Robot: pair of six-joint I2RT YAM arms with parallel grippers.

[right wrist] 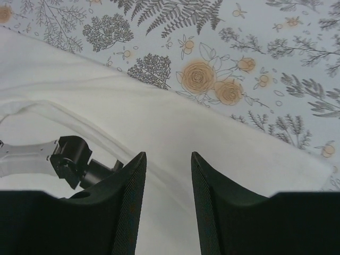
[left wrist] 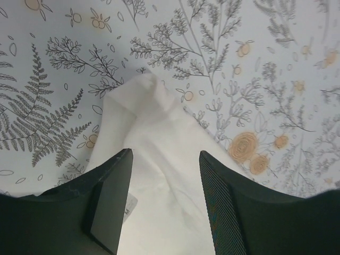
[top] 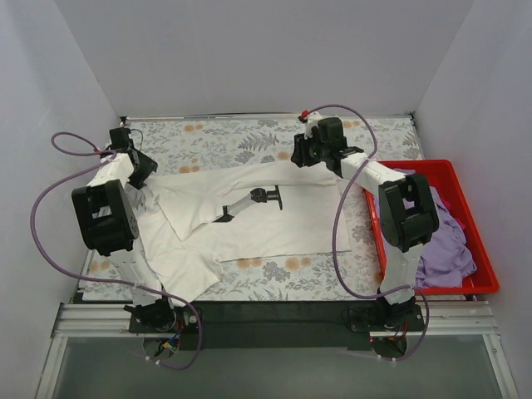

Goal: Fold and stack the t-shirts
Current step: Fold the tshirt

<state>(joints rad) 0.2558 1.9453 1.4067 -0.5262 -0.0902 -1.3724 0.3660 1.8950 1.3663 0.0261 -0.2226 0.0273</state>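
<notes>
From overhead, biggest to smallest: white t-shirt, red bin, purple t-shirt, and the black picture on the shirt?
1. white t-shirt
2. red bin
3. purple t-shirt, partly hidden by the right arm
4. black picture

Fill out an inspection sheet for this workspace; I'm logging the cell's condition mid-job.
Surface: floral tablecloth covers the table and lies flat.
Job's things: white t-shirt spread across the middle, partly folded, robot-arm print showing; purple t-shirt crumpled in the red bin on the right.
Clutter: nothing seen.
Grippers: left gripper and right gripper are both open above the white t-shirt's far edge, holding nothing.
Cables: purple cables loop beside both arms.
Surroundings: plain white walls on three sides.
</notes>
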